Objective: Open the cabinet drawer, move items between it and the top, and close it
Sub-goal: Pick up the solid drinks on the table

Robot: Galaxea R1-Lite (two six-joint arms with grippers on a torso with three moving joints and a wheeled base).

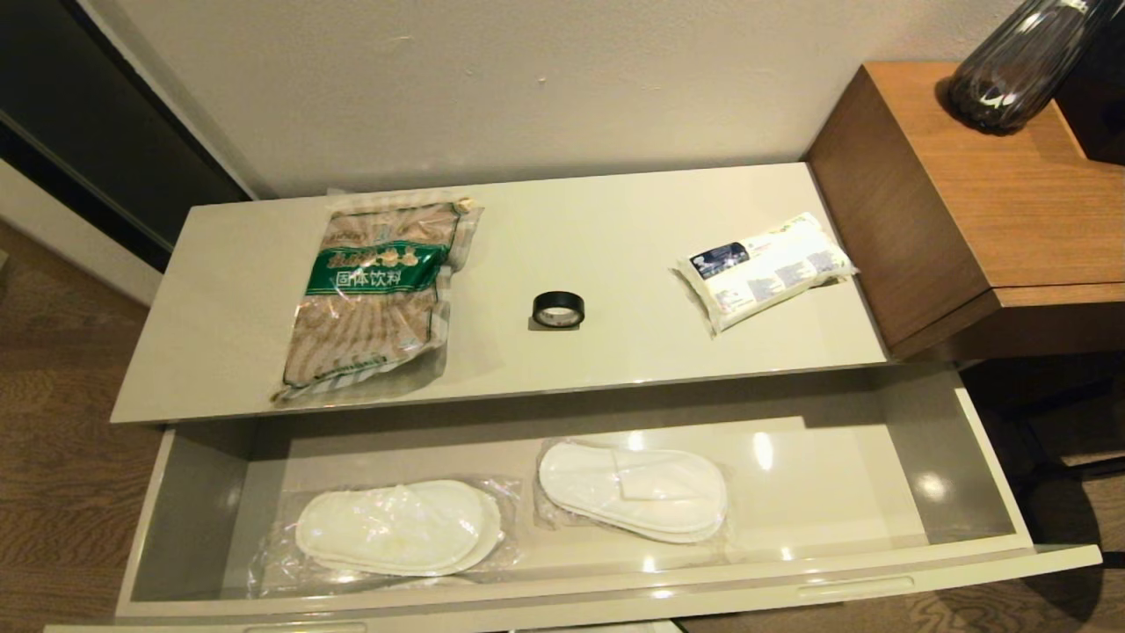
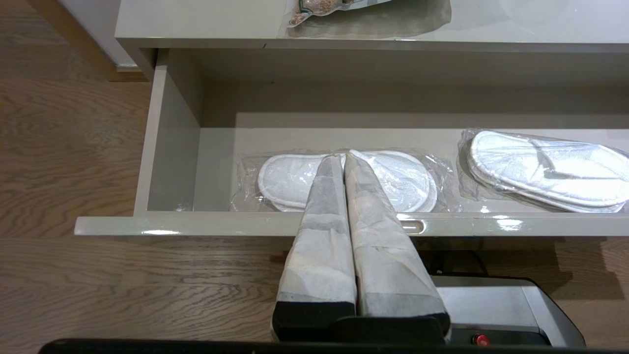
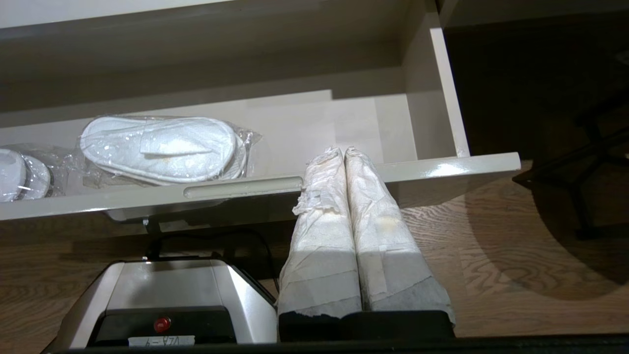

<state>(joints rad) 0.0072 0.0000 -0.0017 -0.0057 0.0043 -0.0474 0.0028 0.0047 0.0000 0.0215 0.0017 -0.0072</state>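
Observation:
The beige cabinet drawer (image 1: 984, 558) stands pulled out, its handle slots in the front rim. Two plastic-wrapped pairs of white slippers lie in it, one to the left (image 1: 397, 527) and one in the middle (image 1: 635, 491). On the cream top (image 1: 633, 255) rest a brown-and-green snack bag (image 1: 373, 290), a black tape roll (image 1: 558, 309) and a white tissue pack (image 1: 763, 268). Neither arm shows in the head view. My left gripper (image 2: 344, 154) is shut and empty, hanging before the drawer front above the left slippers (image 2: 403, 177). My right gripper (image 3: 343, 150) is shut and empty near the drawer's right end (image 3: 442, 169).
A taller brown wooden side table (image 1: 993, 185) with a dark glass vase (image 1: 1011, 70) stands to the right of the cabinet. Wood floor surrounds the drawer. The robot's base (image 3: 162, 295) sits below the drawer front. The drawer's right end is bare (image 1: 835, 483).

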